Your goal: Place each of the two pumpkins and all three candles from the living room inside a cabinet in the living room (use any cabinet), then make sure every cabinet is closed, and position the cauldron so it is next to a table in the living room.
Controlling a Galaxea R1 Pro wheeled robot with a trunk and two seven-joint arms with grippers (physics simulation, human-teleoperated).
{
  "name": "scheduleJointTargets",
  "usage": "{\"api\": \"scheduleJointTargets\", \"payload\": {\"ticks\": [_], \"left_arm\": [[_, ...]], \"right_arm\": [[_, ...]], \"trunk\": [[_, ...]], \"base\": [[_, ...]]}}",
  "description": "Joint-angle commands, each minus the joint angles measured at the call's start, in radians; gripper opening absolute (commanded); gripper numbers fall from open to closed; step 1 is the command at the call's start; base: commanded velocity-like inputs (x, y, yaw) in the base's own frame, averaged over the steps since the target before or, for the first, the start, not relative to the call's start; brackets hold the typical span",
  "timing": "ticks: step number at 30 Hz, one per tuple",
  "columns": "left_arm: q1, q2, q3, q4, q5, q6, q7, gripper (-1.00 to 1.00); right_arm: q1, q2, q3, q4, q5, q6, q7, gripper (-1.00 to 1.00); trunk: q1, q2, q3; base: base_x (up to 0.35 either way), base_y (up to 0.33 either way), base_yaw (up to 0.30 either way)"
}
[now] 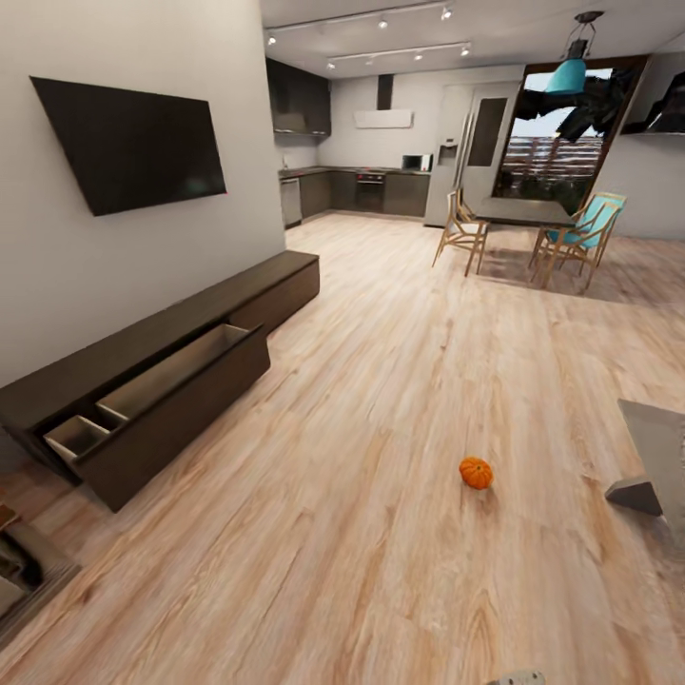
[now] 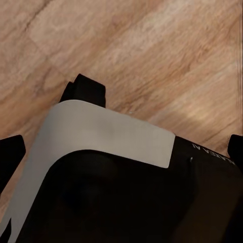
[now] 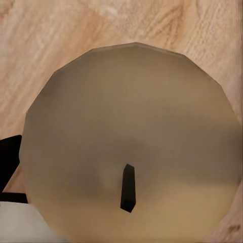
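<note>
Right gripper: you cannot see its jaws; the right wrist view looks straight onto a candle (image 3: 131, 147), close up against the camera, so you probably have it in hand, but whether the grip is closed on it cannot be told.
Candle: a pale, flat, round top with a short dark wick, wood floor (image 3: 30, 40) beyond its edge; it likely sits this close because it is being carried for stowing.
Left gripper: the left wrist view looks past the robot's own dark and white body to the floor; its state cannot be told.
Pumpkin: small, squat, orange (image 1: 476, 472), alone on the open floor ahead of you, well apart from the cabinet.
Cabinet: long, low, dark brown (image 1: 190, 323) against the wall under the television (image 1: 133, 143), one wide drawer (image 1: 152, 385) pulled out with pale compartments showing, ready to receive things.
Far room: dining table (image 1: 518, 211) and chairs, kitchen behind.
</note>
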State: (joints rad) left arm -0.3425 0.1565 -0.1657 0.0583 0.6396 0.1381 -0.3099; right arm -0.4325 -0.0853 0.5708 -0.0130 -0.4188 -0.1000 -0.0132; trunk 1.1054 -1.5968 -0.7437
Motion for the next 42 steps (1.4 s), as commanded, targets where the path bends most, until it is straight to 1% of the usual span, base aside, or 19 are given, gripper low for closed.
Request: {"api": "scheduleJointTargets", "payload": {"ticks": [1, 7, 17, 23, 42], "left_arm": [[0.000, 0.000, 0.000, 0.000, 0.000, 0.000, 0.000, 1.00], [0.000, 0.000, 0.000, 0.000, 0.000, 0.000, 0.000, 1.00], [0.000, 0.000, 0.000, 0.000, -0.001, 0.000, 0.000, 1.00], [0.000, 0.000, 0.000, 0.000, -0.002, 0.000, 0.000, 1.00], [0.000, 0.000, 0.000, 0.000, -0.002, 0.000, 0.000, 1.00]], "right_arm": [[0.000, 0.000, 0.000, 0.000, -0.002, 0.000, -0.001, -1.00], [0.000, 0.001, 0.001, -0.001, 0.000, 0.000, -0.001, -1.00], [0.000, -0.002, 0.005, 0.002, 0.007, 0.002, 0.002, -1.00], [0.000, -0.001, 0.004, -0.001, 0.003, -0.003, 0.001, -1.00], [0.000, 0.004, 0.003, -0.005, 0.003, -0.003, 0.001, -1.00]], "trunk": [[0.000, 0.000, -0.001], [0.000, 0.000, -0.007], [0.000, 0.000, -0.008], [0.000, 0.000, -0.008], [0.000, 0.000, -0.031]], "base": [[0.337, 0.000, -0.234], [0.337, 0.000, -0.133], [0.337, 0.000, -0.007], [0.337, 0.000, 0.002], [0.337, 0.000, 0.162]]}}
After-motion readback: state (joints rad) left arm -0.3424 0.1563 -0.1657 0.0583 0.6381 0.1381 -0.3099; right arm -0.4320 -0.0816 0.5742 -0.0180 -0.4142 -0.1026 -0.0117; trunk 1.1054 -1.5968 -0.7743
